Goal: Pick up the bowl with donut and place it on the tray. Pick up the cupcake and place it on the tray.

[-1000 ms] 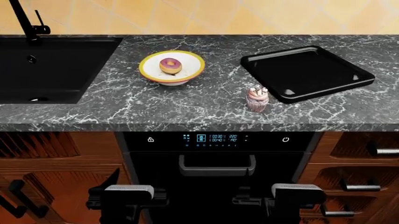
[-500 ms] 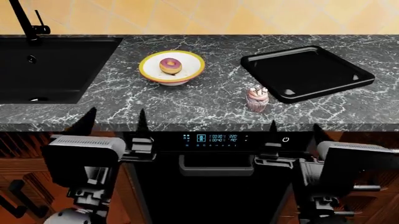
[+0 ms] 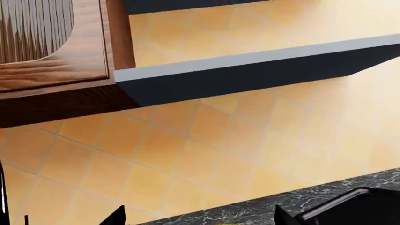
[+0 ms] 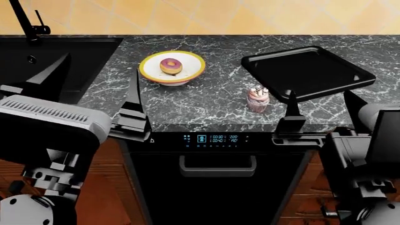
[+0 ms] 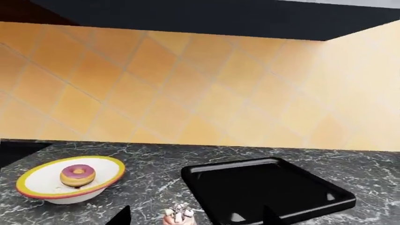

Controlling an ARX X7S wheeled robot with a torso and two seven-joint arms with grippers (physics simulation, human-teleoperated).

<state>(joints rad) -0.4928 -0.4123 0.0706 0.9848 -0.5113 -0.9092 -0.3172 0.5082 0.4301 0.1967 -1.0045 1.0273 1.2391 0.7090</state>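
Bowl (image 4: 172, 67) with donut (image 4: 170, 65) inside sits on marble counter (image 4: 187, 103), right of sink (image 4: 44, 70). Cupcake (image 4: 257, 99) stands just beside front-left corner of tray (image 4: 307, 72). Left gripper (image 4: 93, 91) and right gripper (image 4: 322, 110) both spread wide, empty, raised at counter's front edge.

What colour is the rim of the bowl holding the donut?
Yellow, edged in red, around a white inside. The bowl shows it best in the right wrist view.
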